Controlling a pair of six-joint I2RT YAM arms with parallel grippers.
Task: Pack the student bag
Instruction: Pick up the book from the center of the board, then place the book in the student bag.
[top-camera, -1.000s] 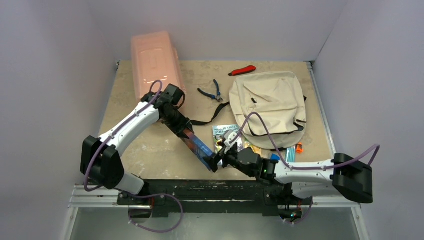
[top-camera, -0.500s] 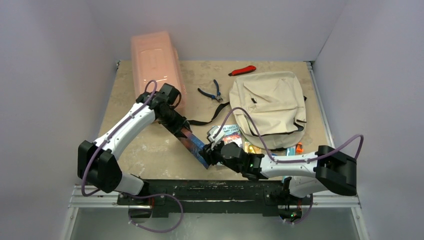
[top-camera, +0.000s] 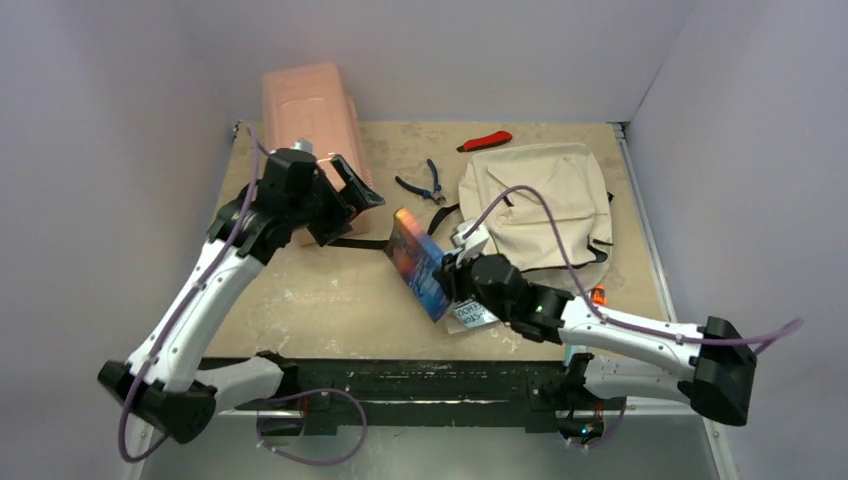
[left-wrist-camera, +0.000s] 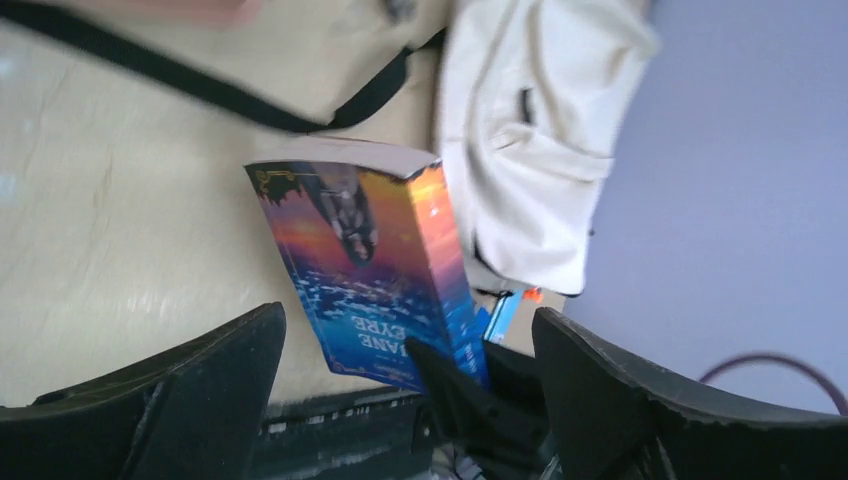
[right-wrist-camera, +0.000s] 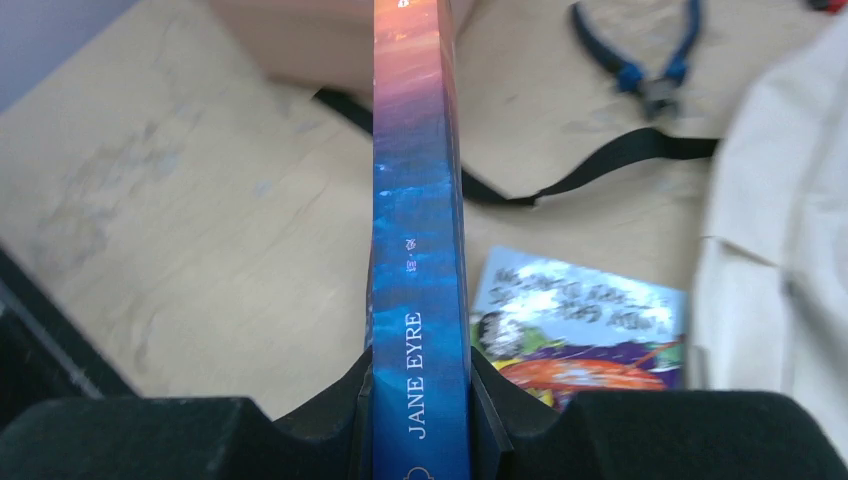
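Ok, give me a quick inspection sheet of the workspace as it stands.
Surface: beige table, mottled.
Job's things: student bag lying flat at right rear; Jane Eyre book held on edge beside it.
Clutter: pink box, pliers, red tool, comic booklet.
Claws: left claw open, empty; right claw shut on the book's lower end.
Cables: purple cable arcs over the bag.
Surroundings: pale walls; small orange and blue items also seen by the bag's front edge.
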